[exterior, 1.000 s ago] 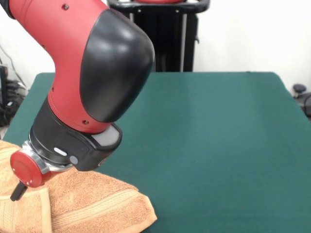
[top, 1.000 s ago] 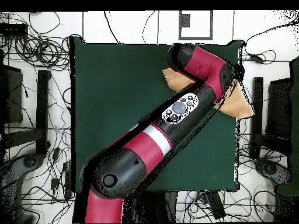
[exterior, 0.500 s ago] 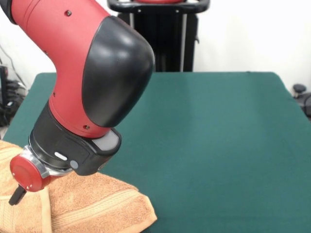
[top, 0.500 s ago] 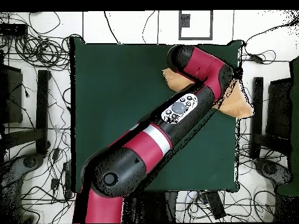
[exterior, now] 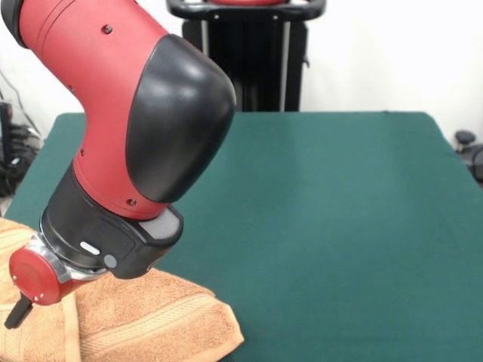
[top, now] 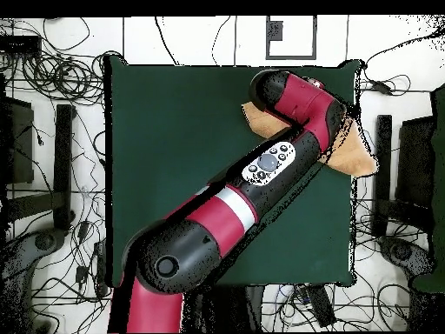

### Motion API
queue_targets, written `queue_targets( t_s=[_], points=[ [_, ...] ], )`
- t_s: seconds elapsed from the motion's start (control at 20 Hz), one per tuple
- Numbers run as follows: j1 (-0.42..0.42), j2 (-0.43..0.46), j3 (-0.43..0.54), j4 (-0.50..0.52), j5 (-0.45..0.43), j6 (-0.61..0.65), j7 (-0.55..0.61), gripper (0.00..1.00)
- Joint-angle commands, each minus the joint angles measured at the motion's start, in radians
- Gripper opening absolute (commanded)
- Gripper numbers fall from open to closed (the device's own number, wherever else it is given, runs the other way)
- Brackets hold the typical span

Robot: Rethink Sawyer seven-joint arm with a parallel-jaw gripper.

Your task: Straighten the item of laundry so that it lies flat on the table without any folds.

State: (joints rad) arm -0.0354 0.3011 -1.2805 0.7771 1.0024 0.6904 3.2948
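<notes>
The orange-tan towel [exterior: 151, 317] lies bunched and folded at the table's near left corner in the front view, with a woven band stripe showing. In the overhead view the towel [top: 354, 153] sits at the table's right edge and partly overhangs it. The dark green table [exterior: 339, 211] shows in both views [top: 174, 130]. My gripper [exterior: 16, 311] is low over the towel's left part, below the red wrist cap, and its tip is still in the air above the cloth. Most of it is hidden by the arm. In the overhead view the arm covers it.
The big red and black arm [exterior: 143, 128] reaches across the table's left side in the front view. The black pedestal [exterior: 249, 53] stands at the far edge. Cables [top: 52, 70] and black stands [top: 63, 165] surround the table in the overhead view.
The wrist and gripper have moved slightly down and to the left in the front view, closer onto the towel. The towel's shape looks unchanged.
</notes>
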Motion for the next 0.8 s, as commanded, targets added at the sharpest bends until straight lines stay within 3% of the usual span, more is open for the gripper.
queue_targets(
  t_s=[0.05,0.8],
  points=[
    [0.041,0.048,0.139,0.041,-0.033,-0.053,0.147,1.0],
    [0.048,0.059,0.181,0.01,-0.005,-0.047,0.199,1.0]
  ],
)
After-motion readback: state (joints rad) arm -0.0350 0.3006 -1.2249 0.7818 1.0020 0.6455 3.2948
